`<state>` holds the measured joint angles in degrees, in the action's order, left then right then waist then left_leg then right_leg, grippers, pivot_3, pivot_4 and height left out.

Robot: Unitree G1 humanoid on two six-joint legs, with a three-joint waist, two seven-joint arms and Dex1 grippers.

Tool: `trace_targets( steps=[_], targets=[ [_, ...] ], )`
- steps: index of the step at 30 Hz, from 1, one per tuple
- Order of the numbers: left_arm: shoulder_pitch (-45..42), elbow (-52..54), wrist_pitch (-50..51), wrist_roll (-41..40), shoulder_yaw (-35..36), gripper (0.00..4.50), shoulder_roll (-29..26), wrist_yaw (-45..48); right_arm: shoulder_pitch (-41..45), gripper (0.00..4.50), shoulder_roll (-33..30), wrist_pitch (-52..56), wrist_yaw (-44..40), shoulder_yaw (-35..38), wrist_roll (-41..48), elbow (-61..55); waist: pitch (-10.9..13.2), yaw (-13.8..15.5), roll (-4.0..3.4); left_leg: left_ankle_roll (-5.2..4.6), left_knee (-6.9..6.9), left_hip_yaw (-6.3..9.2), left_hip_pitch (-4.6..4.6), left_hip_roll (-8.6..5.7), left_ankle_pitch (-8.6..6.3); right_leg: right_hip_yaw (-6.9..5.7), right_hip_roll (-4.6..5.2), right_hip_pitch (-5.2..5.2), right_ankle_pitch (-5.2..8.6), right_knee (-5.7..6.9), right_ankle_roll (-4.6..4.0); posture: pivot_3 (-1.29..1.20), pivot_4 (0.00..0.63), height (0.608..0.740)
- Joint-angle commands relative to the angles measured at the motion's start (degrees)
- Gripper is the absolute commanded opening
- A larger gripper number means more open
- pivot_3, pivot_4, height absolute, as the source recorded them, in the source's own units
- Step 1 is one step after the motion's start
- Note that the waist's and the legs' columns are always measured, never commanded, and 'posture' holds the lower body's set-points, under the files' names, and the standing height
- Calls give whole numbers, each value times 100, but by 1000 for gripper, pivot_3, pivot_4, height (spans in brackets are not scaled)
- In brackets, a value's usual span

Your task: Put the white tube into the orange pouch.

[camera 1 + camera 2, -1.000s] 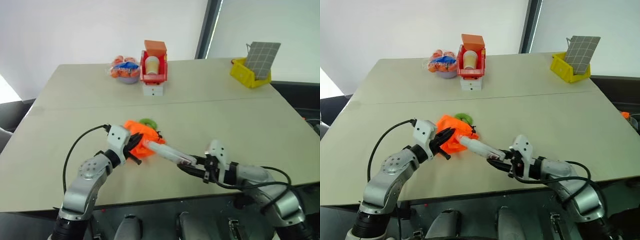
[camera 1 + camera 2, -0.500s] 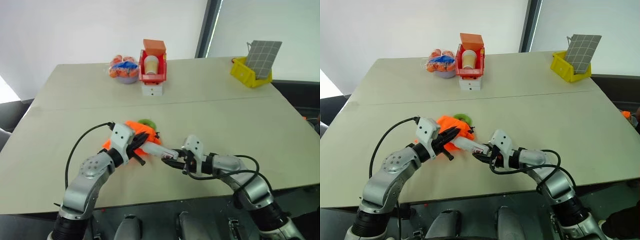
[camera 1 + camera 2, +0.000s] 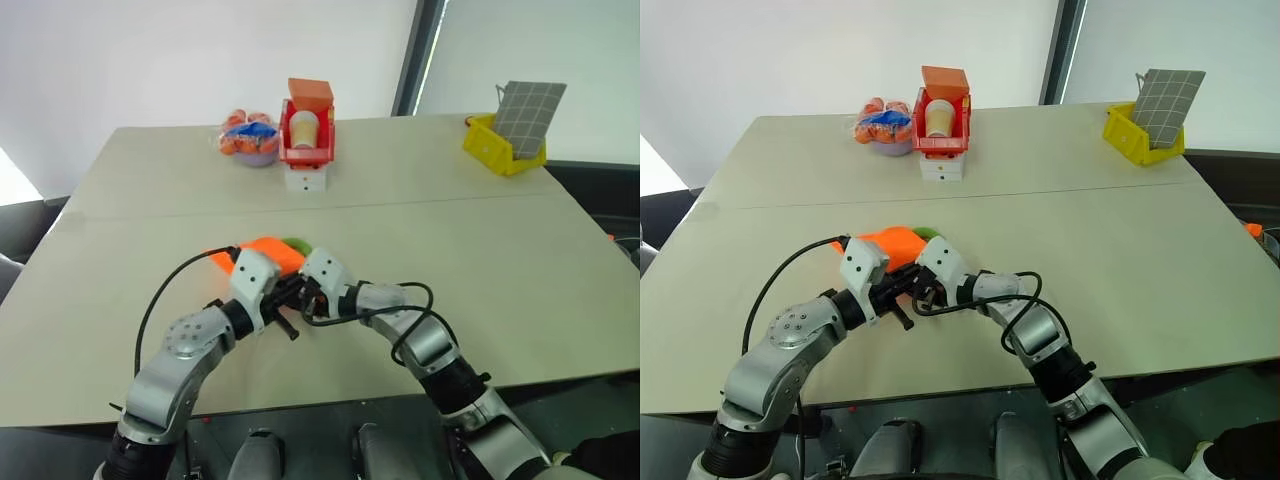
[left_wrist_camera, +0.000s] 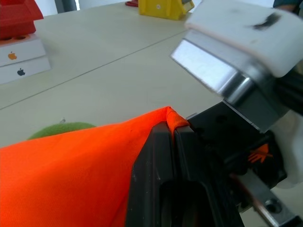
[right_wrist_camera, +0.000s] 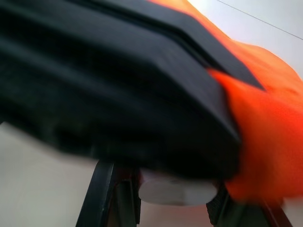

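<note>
Left gripper (image 4: 173, 142): clamping, fingers together, on a fold at the edge of the orange pouch (image 3: 262, 252), near the middle of the table (image 3: 500, 260) and slightly to the left.

Right gripper (image 3: 926, 289): closing on the white tube (image 5: 177, 191), squeezing its rear end between the two fingers and pressing in from the right, almost touching the left gripper.

Pointing the tube leftward at the pouch, with orange cloth bunching right against the front of the right gripper. Not showing clearly whether the tip is already passing through the opening or only pushing on the outside of the cloth.

Risking, from here, a miss: pinching the edge this tightly may be holding the mouth nearly flat, so that driving on would be shoving the tube against the cloth, not into it. Risking also dragging the soft pouch out of the left grip, or sliding it leftward across the table. Risking a knock between the two crowded grippers, jolting the slim tube loose. Letting go too soon, before getting most of the tube inside, likely meaning a tube rolling away on the table.
</note>
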<state>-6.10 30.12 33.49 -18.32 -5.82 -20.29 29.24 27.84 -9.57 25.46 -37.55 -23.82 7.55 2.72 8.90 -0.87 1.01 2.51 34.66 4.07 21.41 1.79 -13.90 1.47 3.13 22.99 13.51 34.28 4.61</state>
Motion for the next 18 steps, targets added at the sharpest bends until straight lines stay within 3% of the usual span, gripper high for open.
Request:
trace_targets(
  steps=[1,7,14,18],
  targets=[
    [45,315,12,-167,99,0,-40,-1,119,1083,120,-57,192,142,-97,23,0,-11,0,0,0,0,0,0,0,0,0,0,0,-1,0,0,150,740],
    [238,642,315,-747,326,0,-123,155,322,1083,455,159,740,389,-192,338,0,-30,-2,0,1,13,-4,5,0,0,-14,2,5,5,8,0,150,740],
    [351,682,453,-1107,567,0,-362,267,246,1083,502,257,596,308,-164,197,1,-28,-5,0,0,24,-1,8,0,0,-23,3,3,3,4,0,150,740],
    [385,629,443,-1170,625,0,-488,290,144,3047,422,368,454,321,-98,-31,1,-28,-5,0,-6,24,-1,8,0,0,-23,6,3,2,3,0,150,740]
  ],
)
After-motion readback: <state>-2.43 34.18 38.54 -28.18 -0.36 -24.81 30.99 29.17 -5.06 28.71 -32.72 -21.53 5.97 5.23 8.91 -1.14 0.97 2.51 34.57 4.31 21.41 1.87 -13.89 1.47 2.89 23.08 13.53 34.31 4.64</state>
